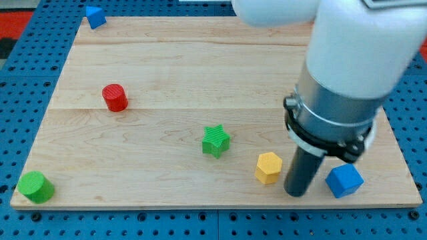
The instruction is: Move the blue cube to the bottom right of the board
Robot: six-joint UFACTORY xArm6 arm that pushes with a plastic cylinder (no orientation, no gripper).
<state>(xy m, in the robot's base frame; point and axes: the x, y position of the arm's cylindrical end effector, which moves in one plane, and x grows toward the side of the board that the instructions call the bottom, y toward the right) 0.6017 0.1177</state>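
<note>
Everything lies on the tabletop, with the green star a little below its middle. To the star's lower right, in a row running toward the view's right, come the yellow hexagon, my tip and the blue cube, the tip between the two blocks. The red cylinder lies to the star's upper left, the blue triangular block far beyond it at the top left corner, and the green cylinder far to the star's lower left.
</note>
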